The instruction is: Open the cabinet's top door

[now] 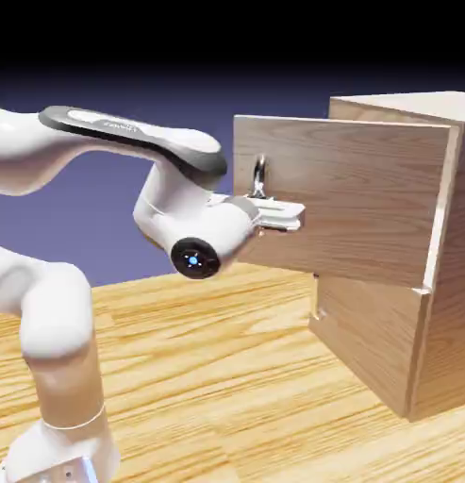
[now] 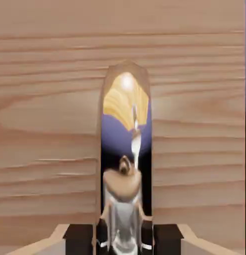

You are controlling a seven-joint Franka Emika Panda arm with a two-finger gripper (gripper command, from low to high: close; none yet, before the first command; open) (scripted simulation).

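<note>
So the top door (image 1: pixel 354 203) is standing well out from the cabinet (image 1: pixel 453 340), joined along its edge toward the exterior view's right, with its free edge over near the gripper (image 2: pixel 123 241). The curved handle (image 1: pixel 260 174) sits upright close to that free edge, and the gripper is closed on it, one dark pad on either side in the hand view.

Around it, the lower panel (image 1: pixel 363 344) lies under the door, partly screened by it. The white arm (image 1: pixel 179 146) comes in from the exterior view's left, and its bulky wrist is right in front of the door's lower corner, so that bit's covered. The fingertips are tough to make out there too. The cabinet runs off the right side of the frame, and the arm gets cropped on the left.

Texture-wise, the door's a flat slab with brown grain, and the handle's a rounded, mirror-shiny metal loop, reflecting yellow wood and blue-violet in the hand view. The tabletop (image 1: pixel 207 377) is brighter yellow wood with wavy grain, and the arm is smooth, glossy white with black trim.
</note>
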